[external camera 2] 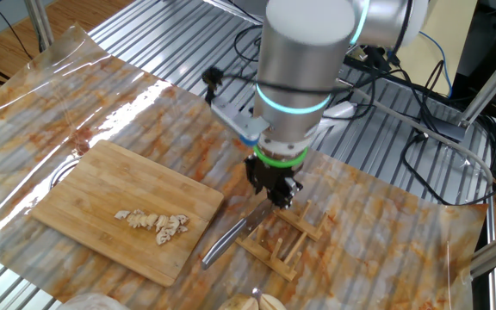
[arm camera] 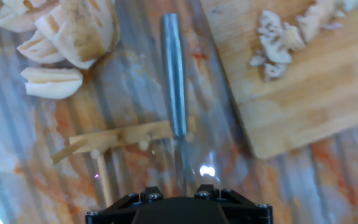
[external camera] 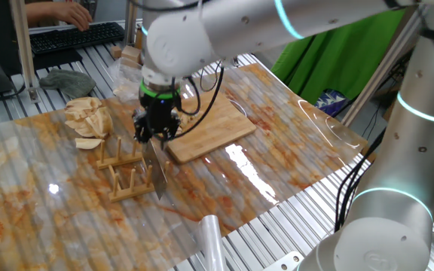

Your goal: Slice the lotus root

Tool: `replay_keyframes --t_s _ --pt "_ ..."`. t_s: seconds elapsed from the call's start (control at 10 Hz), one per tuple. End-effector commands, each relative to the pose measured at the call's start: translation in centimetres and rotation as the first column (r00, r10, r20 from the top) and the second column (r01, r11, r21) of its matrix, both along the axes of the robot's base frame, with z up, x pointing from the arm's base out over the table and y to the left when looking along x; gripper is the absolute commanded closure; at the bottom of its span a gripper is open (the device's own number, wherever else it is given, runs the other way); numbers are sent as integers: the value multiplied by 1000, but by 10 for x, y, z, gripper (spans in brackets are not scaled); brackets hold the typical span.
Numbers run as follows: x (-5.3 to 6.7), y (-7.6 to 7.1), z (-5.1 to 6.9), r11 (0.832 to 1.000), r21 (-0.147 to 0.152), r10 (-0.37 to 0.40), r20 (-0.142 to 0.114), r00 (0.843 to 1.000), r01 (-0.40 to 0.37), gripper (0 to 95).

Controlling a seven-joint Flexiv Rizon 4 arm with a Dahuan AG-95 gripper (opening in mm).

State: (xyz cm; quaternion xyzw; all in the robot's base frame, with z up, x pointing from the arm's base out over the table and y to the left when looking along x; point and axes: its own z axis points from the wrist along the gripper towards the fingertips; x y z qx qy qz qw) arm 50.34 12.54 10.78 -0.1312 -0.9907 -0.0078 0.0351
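The lotus root lies as several thin pale slices (external camera 2: 153, 224) in a row on the wooden cutting board (external camera 2: 102, 198); the slices (arm camera: 284, 37) also show in the hand view at the top right. The knife stands on edge in the wooden rack (external camera 2: 282, 245), its steel handle (external camera 2: 222, 241) sticking out towards the board. My gripper (external camera 2: 275, 194) hangs just above the knife's blade (external camera: 157, 177) at the rack, open, with its fingers apart on either side of the blade. In the hand view the handle (arm camera: 174, 68) points straight away from my gripper (arm camera: 179, 205).
A heap of pale beige wedges (external camera: 89, 120) lies left of the rack (external camera: 126, 177), seen close in the hand view as wedges (arm camera: 61, 37). The board (external camera: 209, 124) is right of the rack. A clear plastic sheet covers the table (external camera: 277, 150), with a keyboard (external camera: 74, 36) at the back.
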Motion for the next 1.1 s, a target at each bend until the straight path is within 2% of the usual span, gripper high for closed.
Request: replay_keyframes --t_s 0.1,0.2,0.4,0.5,0.6,0.7,1.1 --pt "1 -9 12 1000 6 18 -17 1000 -18 570" --pt "6 -23 19 999 19 51 -23 998 -50 760" --pt "15 -44 23 996 35 82 -24 996 -81 760" --pt "17 -47 22 996 34 85 -24 996 -84 760" --pt "28 -65 18 994 36 107 -23 994 -106 760" --pt "34 -77 16 992 44 117 -24 993 -115 760" --pt "50 -119 4 984 56 171 -21 985 -170 760"
